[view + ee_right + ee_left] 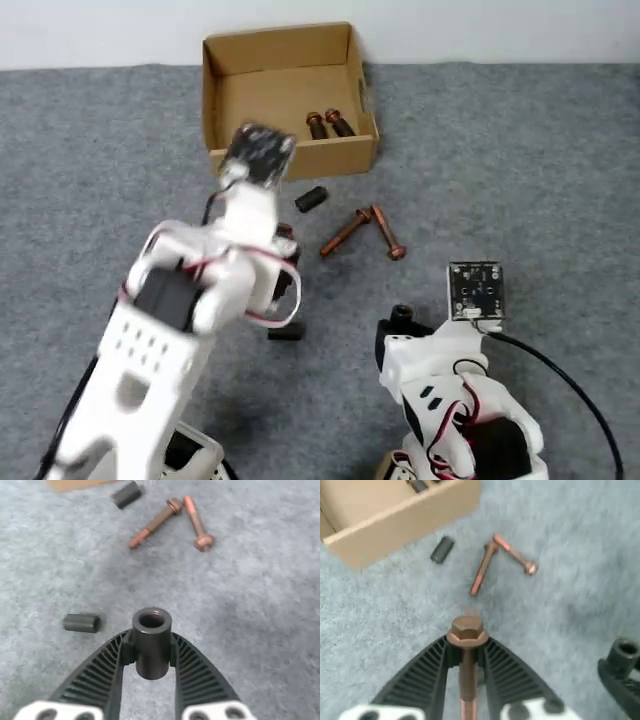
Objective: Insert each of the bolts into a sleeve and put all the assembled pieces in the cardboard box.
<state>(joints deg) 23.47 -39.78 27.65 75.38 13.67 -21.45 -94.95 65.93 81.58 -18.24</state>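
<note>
Copper catches the eye nearest: the left gripper [467, 647] pinches a held bolt [468, 685] by its shank, with the hex head poking past the fingertips. The right gripper [150, 644] is clamped on a held sleeve [151, 662], dark, with its open bore in plain sight. In the high view this sleeve stands at the front of the right arm, low over the grey carpet [520, 160].

A near sleeve [81, 622] lies on its side on the carpet between the two arms, close to the left one. Farther out, two loose bolts [345, 232] [388, 232] lie in a V, meeting at the end toward the box and splayed toward the arms. Just past them a far sleeve [311, 198] lies on its side, near the front wall of the box [290, 158] but apart from it.

The cardboard box stands open at the back of the carpet. Two pieces [317, 124] [340, 122], copper with dark ends, lie side by side in its front right corner.
</note>
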